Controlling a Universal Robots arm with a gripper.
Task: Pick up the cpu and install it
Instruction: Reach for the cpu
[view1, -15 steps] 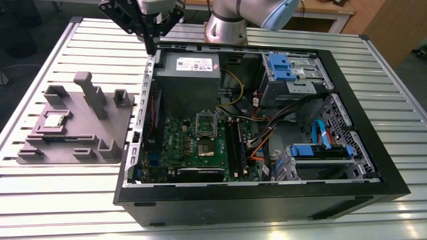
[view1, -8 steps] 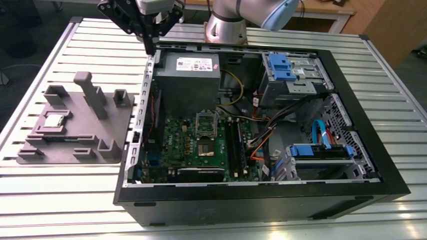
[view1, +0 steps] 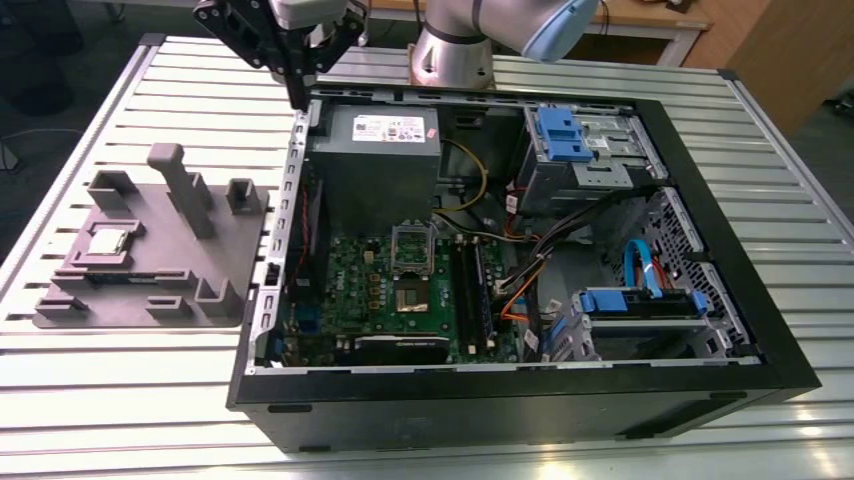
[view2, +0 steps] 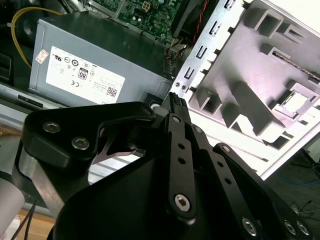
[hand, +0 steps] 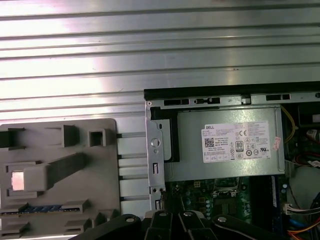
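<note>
Slatted metal table (view1: 120, 400): grey tray (view1: 147, 262) w/ the cpu (view1: 107, 243) seated in it, beside an open PC case (view1: 534, 400). Gripper (view1: 294, 98) over the case's far corner — fingers pinched together, empty. Wood furniture (view1: 761, 40) behind.

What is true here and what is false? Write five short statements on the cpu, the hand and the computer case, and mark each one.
1. The cpu lies in the grey tray. True.
2. The hand holds the cpu. False: it hangs empty above the rim of the case, near the power supply.
3. The case is open, and its motherboard is in view. True.
4. The power supply bears a red label. False: its label is white.
5. The grey tray lies at the exterior view's right of the case. False: it lies at the exterior view's left.
</note>
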